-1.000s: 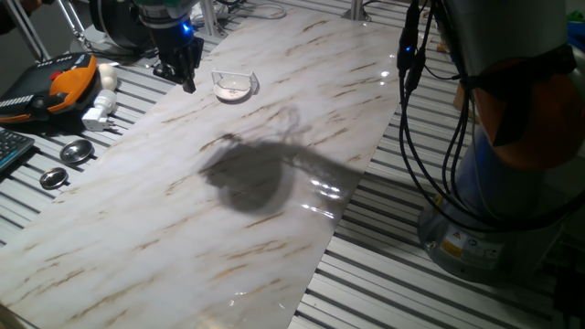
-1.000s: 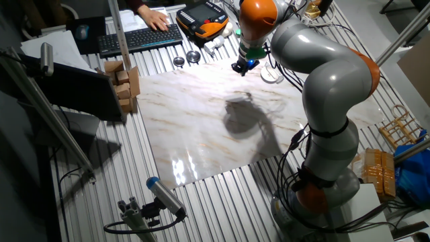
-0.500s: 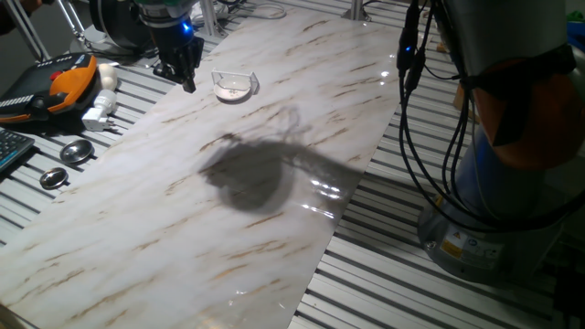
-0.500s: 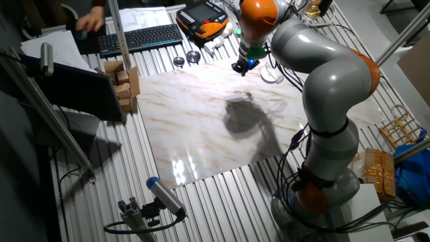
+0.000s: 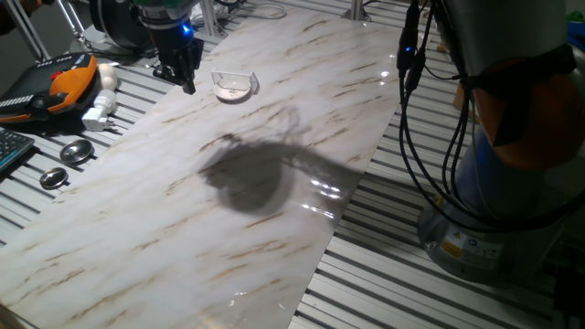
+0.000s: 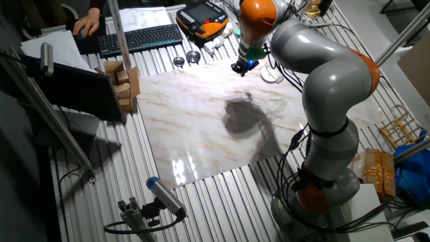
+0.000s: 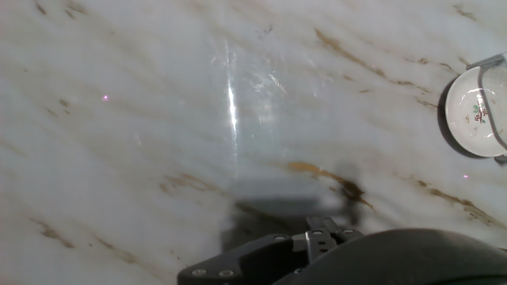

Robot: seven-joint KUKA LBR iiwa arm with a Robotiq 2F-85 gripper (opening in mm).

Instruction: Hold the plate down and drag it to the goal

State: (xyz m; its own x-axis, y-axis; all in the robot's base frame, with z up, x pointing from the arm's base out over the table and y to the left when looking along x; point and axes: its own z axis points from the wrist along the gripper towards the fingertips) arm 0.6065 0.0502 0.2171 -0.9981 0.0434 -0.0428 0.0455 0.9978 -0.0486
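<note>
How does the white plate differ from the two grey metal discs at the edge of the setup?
The plate is white, with small reddish-green marks at its centre; the metal discs are grey. The plate lies on the marble board, inside the clear goal bracket; the discs lie off the board on the slatted tabletop. The gripper hangs beside the plate, farther from the discs. All three are round, shallow and lie flat.

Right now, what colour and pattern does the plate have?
The plate is white, with a small reddish-green motif at its centre; the hand view shows it best.
</note>
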